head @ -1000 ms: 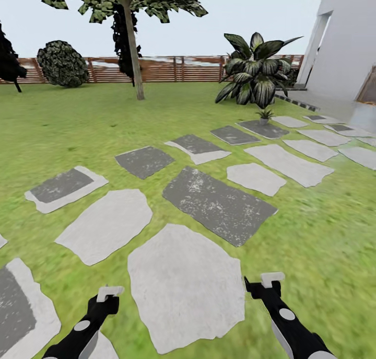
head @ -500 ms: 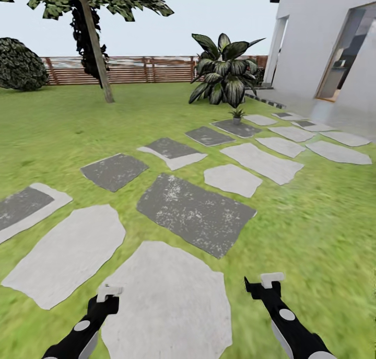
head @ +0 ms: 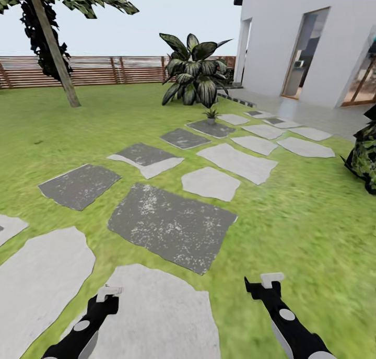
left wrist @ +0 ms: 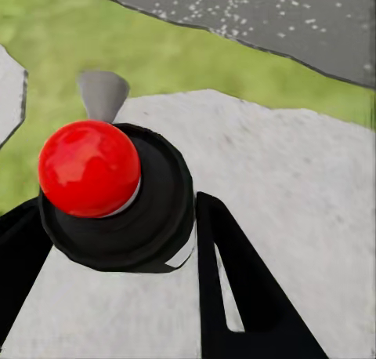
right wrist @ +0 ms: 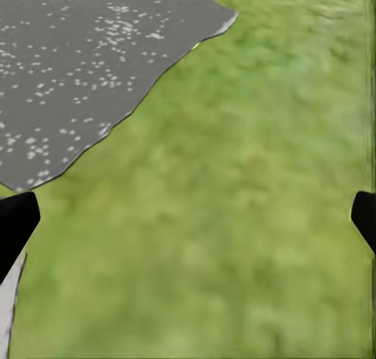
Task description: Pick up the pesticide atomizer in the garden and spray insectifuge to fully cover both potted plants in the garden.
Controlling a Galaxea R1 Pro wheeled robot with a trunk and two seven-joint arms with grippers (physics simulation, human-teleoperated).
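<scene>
The small potted plant, a low rosette of pointed green leaves in a tiny grey pot (head: pixel 211 114), stands far ahead on a dark grey stepping stone (head: pixel 219 130), just in front of the large shrub with broad white-striped leaves (head: pixel 193 69). It lies forward and a little to the right of the robot's midline, well apart from both arms, with the line of grey stepping stones across the green lawn (head: pixel 308 212) running towards it. The pesticide atomizer, seen end-on as a dark round body with a red knob and a pale nozzle (left wrist: pixel 106 190), sits between the fingers of the left gripper (head: pixel 108 295), which appear closed against it. The right gripper (head: pixel 267 283) is spread wide and empty over grass. The right arm is on the plant's side, but the sprayer is on the left, so the base probably has to roll nearer first.
</scene>
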